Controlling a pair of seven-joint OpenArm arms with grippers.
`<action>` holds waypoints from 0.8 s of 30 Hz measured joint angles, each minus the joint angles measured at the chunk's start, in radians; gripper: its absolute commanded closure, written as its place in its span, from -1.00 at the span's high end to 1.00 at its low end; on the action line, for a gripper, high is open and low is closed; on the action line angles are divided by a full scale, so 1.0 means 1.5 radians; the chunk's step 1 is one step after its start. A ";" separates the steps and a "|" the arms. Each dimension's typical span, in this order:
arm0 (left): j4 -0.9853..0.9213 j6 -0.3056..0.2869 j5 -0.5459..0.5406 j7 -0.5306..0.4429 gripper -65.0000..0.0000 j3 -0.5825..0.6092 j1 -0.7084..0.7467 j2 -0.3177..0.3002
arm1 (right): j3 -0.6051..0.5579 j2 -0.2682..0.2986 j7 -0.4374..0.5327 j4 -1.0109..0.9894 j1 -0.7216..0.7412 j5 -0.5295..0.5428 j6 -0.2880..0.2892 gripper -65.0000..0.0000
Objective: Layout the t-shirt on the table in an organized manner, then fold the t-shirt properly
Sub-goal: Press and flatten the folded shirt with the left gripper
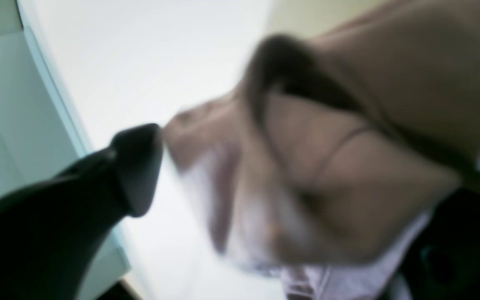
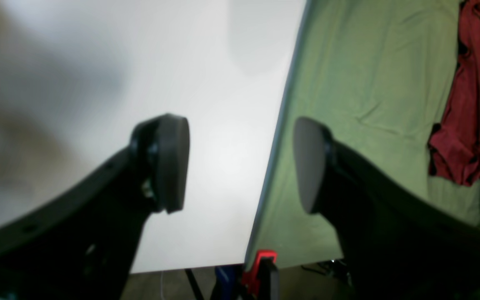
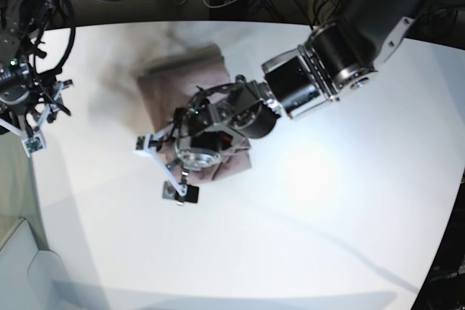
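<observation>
The folded t-shirt [image 3: 182, 81] lies on the white worktop [image 3: 327, 215], partly under the left end effector [image 3: 160, 168], whose fingers stand wide apart above it. The right end effector [image 2: 240, 162] hovers at the worktop edge, wide and holding nothing.

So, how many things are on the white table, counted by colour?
Mauve-pink: 1, the t-shirt
Total on the table: 1
Beside the table, not on it: green cloth 1, dark red garment 1.
</observation>
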 measured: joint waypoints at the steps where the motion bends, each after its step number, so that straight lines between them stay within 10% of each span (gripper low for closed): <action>1: 0.009 -0.001 -0.002 0.001 0.92 -0.023 0.001 -0.002 | 0.000 0.000 0.000 0.000 0.000 0.000 0.000 0.09; 24: 0.060 0.001 0.003 0.010 0.92 -0.179 -0.023 -0.014 | -0.003 -0.014 0.000 0.000 -0.002 0.000 0.000 0.09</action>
